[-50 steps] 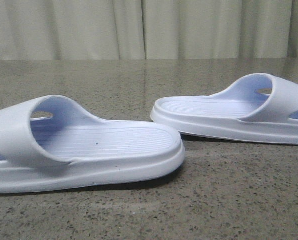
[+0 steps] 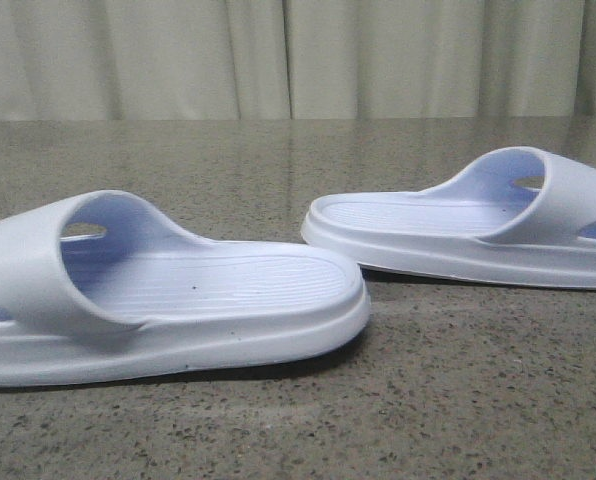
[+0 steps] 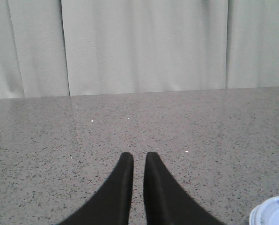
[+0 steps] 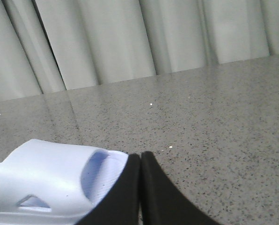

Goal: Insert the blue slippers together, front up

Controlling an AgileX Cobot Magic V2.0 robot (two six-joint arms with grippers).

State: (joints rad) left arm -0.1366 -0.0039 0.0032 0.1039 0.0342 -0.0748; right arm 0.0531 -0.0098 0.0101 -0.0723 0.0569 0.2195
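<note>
Both hands are clenched on nothing: left hand (image 3: 138,161) and right hand (image 4: 140,159) hover low over the tabletop (image 2: 278,160). Blue slippers (image 2: 178,290) lie apart, soles down, heels toward each other.

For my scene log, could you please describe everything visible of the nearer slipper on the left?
The nearer slipper is pale blue-white and looks like moulded foam. It has a wide strap, a ribbed footbed with a few dark specks, and a thick sole. It lies flat, sole down, on the speckled table, apart from the other slipper. No claw touches it.
</note>
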